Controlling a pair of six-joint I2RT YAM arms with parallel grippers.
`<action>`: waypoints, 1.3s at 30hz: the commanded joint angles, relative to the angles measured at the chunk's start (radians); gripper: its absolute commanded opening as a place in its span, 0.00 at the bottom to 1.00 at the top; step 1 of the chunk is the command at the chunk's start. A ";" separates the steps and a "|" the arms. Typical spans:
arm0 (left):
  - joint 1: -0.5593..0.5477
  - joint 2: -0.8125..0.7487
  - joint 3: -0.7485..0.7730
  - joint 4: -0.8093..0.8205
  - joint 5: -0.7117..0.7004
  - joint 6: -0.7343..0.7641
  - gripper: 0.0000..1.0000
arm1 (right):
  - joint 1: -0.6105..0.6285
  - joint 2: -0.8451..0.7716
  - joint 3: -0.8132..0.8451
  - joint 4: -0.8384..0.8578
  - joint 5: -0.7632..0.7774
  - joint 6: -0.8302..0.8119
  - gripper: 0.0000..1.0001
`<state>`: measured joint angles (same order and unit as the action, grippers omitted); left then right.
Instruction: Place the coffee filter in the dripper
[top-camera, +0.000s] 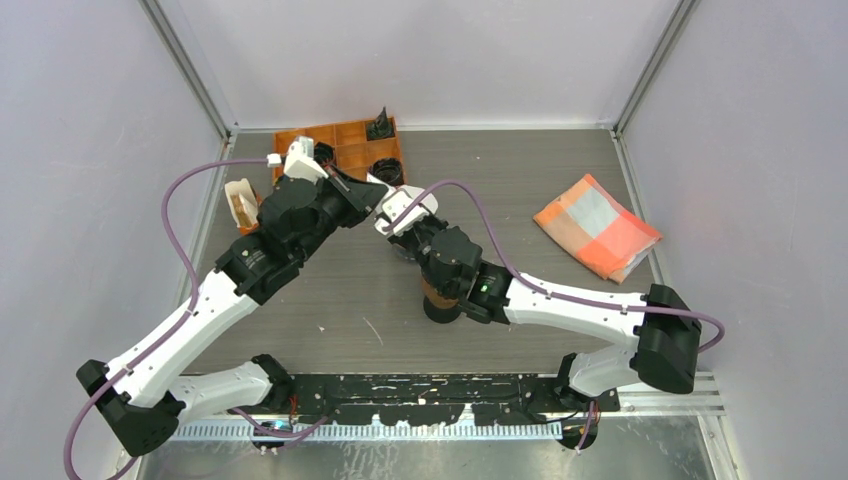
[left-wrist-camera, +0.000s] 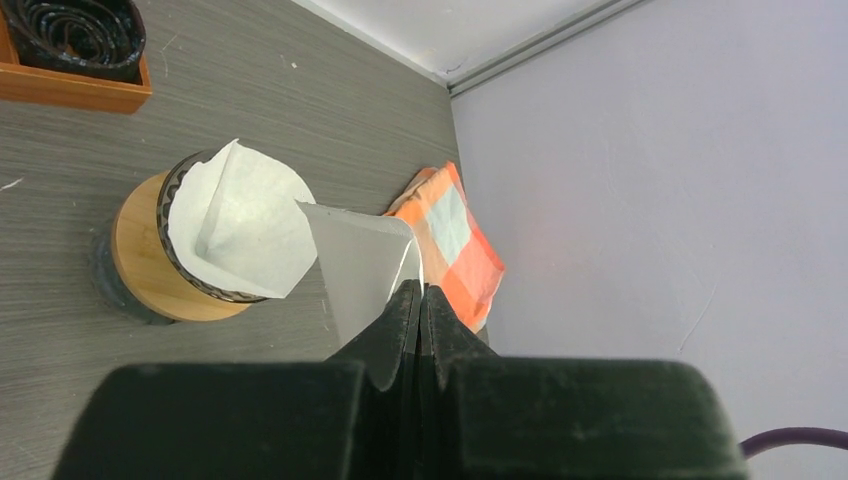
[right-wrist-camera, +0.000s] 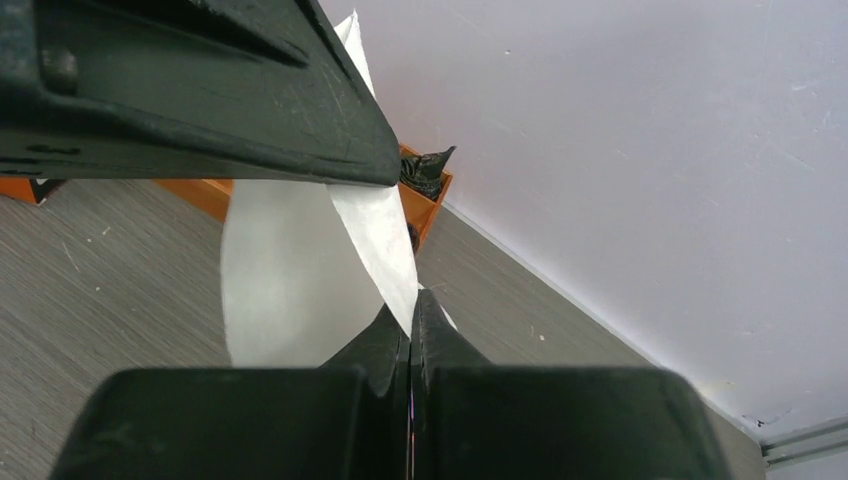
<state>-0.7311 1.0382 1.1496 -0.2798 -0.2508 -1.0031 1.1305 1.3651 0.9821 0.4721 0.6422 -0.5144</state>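
Filter (left-wrist-camera: 357, 262) in left gripper (left-wrist-camera: 420, 292), right gripper (right-wrist-camera: 409, 312)

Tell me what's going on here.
Both arms meet above the middle of the table, sharing one paper coffee filter. The left gripper is shut on one edge and the right gripper is shut on another. The wooden-collared dripper stands on the table beside them, with a second white filter sitting in its mouth. The held filter is not in the dripper yet.
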 joint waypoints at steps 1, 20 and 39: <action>-0.003 -0.033 0.015 0.100 -0.008 0.035 0.12 | 0.005 -0.061 0.035 -0.024 0.008 0.046 0.01; -0.003 -0.137 0.024 0.029 0.043 0.253 0.76 | -0.002 -0.080 0.219 -0.403 0.082 0.208 0.01; -0.022 -0.010 -0.016 -0.002 0.155 0.029 0.82 | -0.011 -0.073 0.315 -0.653 0.126 0.483 0.01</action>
<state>-0.7418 1.0191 1.1378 -0.3122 -0.0933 -0.9146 1.1217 1.3304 1.2533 -0.1650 0.7433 -0.1120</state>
